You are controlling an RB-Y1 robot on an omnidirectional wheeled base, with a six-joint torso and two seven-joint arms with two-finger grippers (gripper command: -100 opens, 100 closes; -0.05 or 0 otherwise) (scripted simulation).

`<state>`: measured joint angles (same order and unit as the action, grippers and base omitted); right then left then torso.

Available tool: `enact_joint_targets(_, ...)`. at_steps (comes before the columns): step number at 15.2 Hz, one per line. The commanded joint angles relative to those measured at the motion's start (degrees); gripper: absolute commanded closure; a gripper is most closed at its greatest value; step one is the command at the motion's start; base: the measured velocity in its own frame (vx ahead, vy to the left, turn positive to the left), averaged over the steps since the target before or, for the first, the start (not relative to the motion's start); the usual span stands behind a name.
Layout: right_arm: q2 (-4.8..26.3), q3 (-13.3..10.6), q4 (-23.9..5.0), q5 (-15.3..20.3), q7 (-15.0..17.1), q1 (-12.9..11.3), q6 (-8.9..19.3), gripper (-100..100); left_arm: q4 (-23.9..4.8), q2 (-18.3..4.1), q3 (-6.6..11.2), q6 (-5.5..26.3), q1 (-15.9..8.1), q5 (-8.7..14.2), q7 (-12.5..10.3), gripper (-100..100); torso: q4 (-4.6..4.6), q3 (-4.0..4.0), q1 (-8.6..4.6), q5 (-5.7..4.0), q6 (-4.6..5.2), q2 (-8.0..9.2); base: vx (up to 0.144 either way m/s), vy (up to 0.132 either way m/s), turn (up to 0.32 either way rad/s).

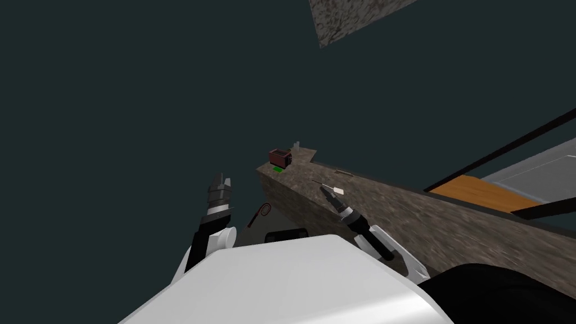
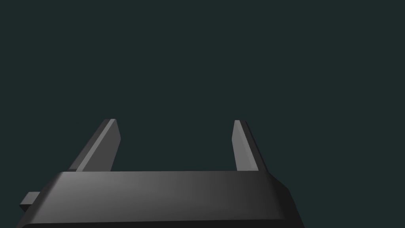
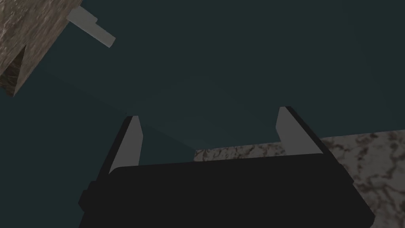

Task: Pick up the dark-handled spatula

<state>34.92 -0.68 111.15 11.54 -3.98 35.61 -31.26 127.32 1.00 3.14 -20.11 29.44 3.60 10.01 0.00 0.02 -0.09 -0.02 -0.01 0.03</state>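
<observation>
A slim spatula (image 1: 336, 190) with a white blade and a thin handle lies on the speckled stone counter (image 1: 427, 225); the handle points toward the counter's far end. My right gripper (image 1: 325, 192) looks right beside the blade only in the head view. In the right wrist view the right gripper (image 3: 209, 114) is open with nothing between its fingers, over the counter's edge (image 3: 245, 151). A second thin dark utensil (image 1: 343, 172) lies farther back; I cannot tell which has the dark handle. My left gripper (image 1: 221, 180) hangs off the counter over the dark floor, and the left wrist view shows it (image 2: 176, 120) open and empty.
A dark red toaster (image 1: 280, 157), a green patch (image 1: 277, 169) and a small glass (image 1: 296, 145) sit at the counter's far end. A red-and-dark looped item (image 1: 261, 212) shows below the counter's side. A wooden surface (image 1: 484, 194) lies beyond the counter on the right.
</observation>
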Motion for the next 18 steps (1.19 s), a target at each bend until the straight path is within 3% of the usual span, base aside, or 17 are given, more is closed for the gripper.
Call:
enact_joint_targets(1, 1.8, 0.0, -1.0, 0.3, 0.0, 0.0, -0.3, -100, 0.0, 0.0, 0.0, 0.0, 0.0, 0.0, 0.0, 0, 0.0, 0.0, 0.0, 0.0, 0.0, 0.0, -0.011, -0.012, 0.071)
enact_joint_targets(4, 6.1, 0.2, -4.6, 1.8, -0.2, 0.9, -1.1, -100, 0.0, 0.0, 0.0, 0.0, 0.0, 0.0, 0.0, 0, -0.01, -0.04, 0.08, 0.01, -0.02, -0.07, 0.007, 0.01, 0.157)
enact_joint_targets(6, 7.6, 0.2, -4.6, 1.8, -0.2, 0.9, -1.1, -100, 0.0, 0.0, 0.0, 0.0, 0.0, 0.0, 0.0, 0, -0.01, -0.03, 0.05, 0.02, 0.0, -0.06, -0.009, -0.011, 0.067)
enact_joint_targets(13, 17.8, 0.4, -12.3, 5.0, -0.6, 3.0, -2.7, -100, 0.0, 0.0, 0.0, 0.0, 0.0, 0.0, 0.0, 0, -0.02, -0.06, 0.04, 0.02, -0.01, -0.1, 0.008, 0.003, 0.203)
enact_joint_targets(15, 19.2, 0.4, -12.3, 5.0, -0.6, 3.0, -2.7, -100, 0.0, 0.0, 0.0, 0.0, 0.0, 0.0, 0.0, 0, -0.02, -0.05, 0.02, 0.01, 0.0, -0.09, -0.001, -0.006, 0.082)
enact_joint_targets(18, 23.4, 0.3, -16.1, 6.7, -0.7, 4.2, -3.6, -100, 0.0, 0.0, 0.0, 0.0, 0.0, 0.0, 0.0, 0, -0.01, -0.04, 0.05, 0.02, 0.0, -0.08, 0.008, -0.002, 0.145)
